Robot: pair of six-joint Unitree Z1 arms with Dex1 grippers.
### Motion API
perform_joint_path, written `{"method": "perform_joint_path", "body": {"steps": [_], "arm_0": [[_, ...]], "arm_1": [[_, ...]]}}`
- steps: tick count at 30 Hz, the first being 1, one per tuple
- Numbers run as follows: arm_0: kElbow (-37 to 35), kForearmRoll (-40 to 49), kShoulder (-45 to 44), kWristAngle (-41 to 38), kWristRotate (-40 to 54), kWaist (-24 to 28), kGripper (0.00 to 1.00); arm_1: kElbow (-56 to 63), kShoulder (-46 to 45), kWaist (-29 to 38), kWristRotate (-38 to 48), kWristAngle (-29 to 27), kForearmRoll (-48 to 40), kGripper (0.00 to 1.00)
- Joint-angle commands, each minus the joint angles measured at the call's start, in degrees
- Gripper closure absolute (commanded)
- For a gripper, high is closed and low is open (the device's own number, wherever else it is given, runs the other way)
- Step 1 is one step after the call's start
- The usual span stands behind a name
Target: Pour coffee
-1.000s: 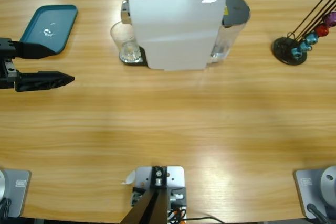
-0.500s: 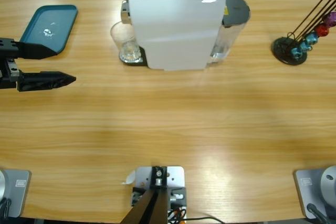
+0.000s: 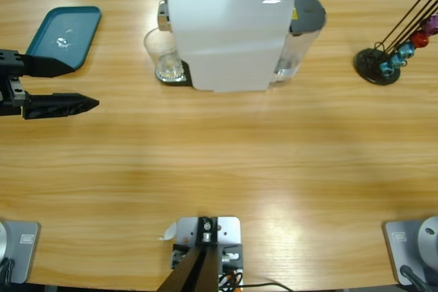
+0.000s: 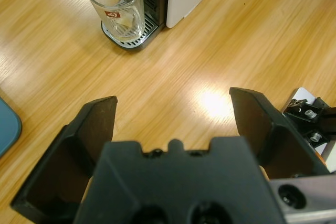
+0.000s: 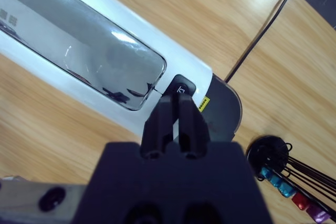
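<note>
Two grippers showed: the left gripper (image 3: 85, 85) hung spread wide, well left of the white machine (image 3: 226, 32); the right gripper (image 5: 176, 116), pinched closed, hovered above its top. No coffee was discernible in the glass (image 3: 163, 56) beside it.

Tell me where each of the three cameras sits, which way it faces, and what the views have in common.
High view: fixed above the table, looking down on the white machine, glass, tray and capsule stand; the left gripper enters at the left edge.
Left wrist view: on the left arm, looking along its open gripper toward the glass.
Right wrist view: above the machine, looking down past the shut right gripper at its button.
Shared: the machine appears in all three; the glass in the high and left wrist views.
</note>
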Motion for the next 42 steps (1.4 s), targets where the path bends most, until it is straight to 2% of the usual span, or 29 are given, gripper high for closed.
{"method": "perform_joint_path", "body": {"steps": [1, 10, 24, 36, 39, 42], "arm_0": [[-0.1, 0.9, 1.9, 0.5, -0.8, -0.7, 0.064], [-0.1, 0.9, 1.8, 0.5, -0.8, -0.9, 0.064], [0.0, 1.0, 1.6, 0.5, -0.8, -0.9, 0.064], [0.0, 1.1, 1.8, 0.5, -0.8, -1.0, 0.064], [0.0, 1.2, 1.7, 0.5, -0.8, -1.1, 0.064], [0.0, 1.2, 1.5, 0.5, -0.8, -1.2, 0.064]], "arm_1": [[4.3, 0.2, 0.8, 1.1, 1.0, -1.6, 1.000], [4.0, 0.7, 0.8, 1.0, 1.0, -1.8, 1.000], [10.6, -0.7, 0.9, 1.6, 1.6, -5.4, 1.000], [12.1, 0.2, 1.1, 1.7, 3.7, -6.5, 1.000], [10.7, -0.1, 1.1, 1.6, 3.4, -6.3, 1.000], [7.9, -2.5, 1.1, 0.3, 0.3, -5.9, 1.000]]}}
